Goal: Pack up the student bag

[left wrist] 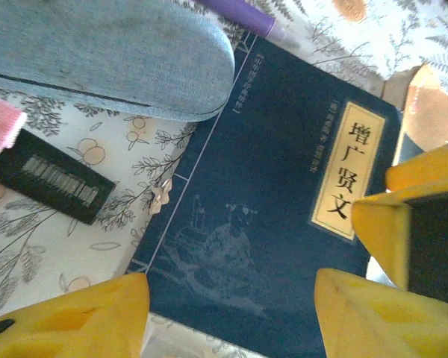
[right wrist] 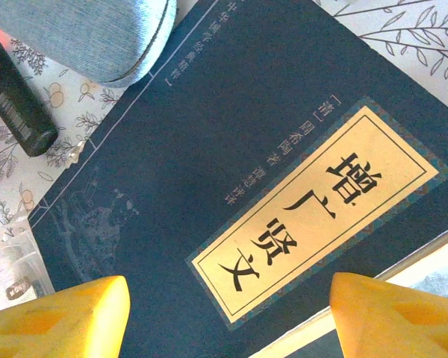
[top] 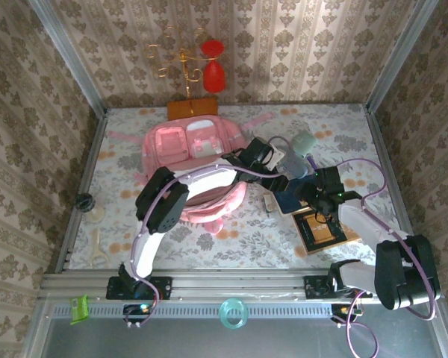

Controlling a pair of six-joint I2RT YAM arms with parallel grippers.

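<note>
While left gripper [left wrist: 228,291] and right gripper [right wrist: 230,298] are hanging part-open over blue book [right wrist: 209,149], student bag [top: 190,142] is lying near book. Advising: one gripper pinching book edge, other clearing away.

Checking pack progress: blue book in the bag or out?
Out. The blue book lies closed on the table, cover up, outside the student bag.
</note>
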